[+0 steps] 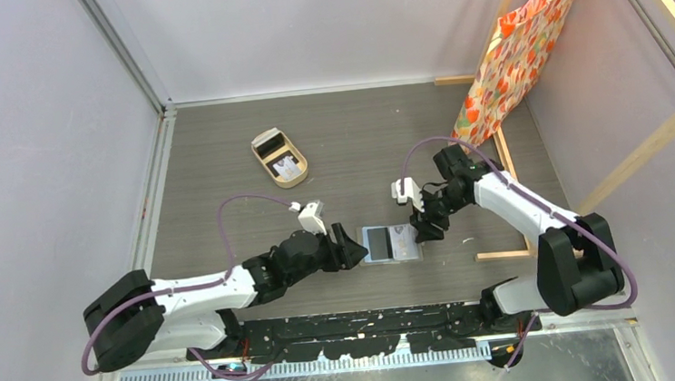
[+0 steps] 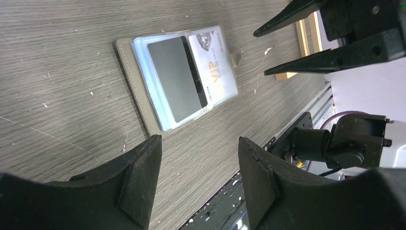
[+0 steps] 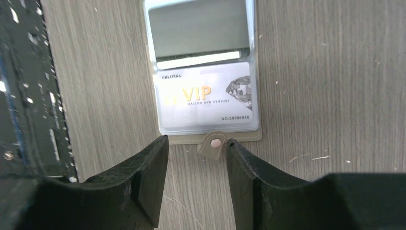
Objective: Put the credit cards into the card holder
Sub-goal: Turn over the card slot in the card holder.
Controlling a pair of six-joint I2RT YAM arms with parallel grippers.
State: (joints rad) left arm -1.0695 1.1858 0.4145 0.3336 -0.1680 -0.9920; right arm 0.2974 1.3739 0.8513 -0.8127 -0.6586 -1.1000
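The card holder (image 1: 391,242) lies open on the table between my two grippers. In the right wrist view its clear sleeves hold a white VIP card (image 3: 206,98) and, beyond it, a dark card (image 3: 198,28). Its snap tab (image 3: 213,144) points at my right gripper (image 3: 197,141), which is open, its tips either side of the tab and gripping nothing. In the left wrist view the holder (image 2: 139,103) shows the dark card (image 2: 174,79) and the white card (image 2: 213,64). My left gripper (image 2: 198,141) stands open and empty just short of the holder's edge.
A tan oval tray (image 1: 300,172) at the back left of the table holds a black card (image 1: 268,146) and a pale card (image 1: 288,167). An orange patterned bag (image 1: 523,48) hangs on a wooden frame (image 1: 507,168) at the back right.
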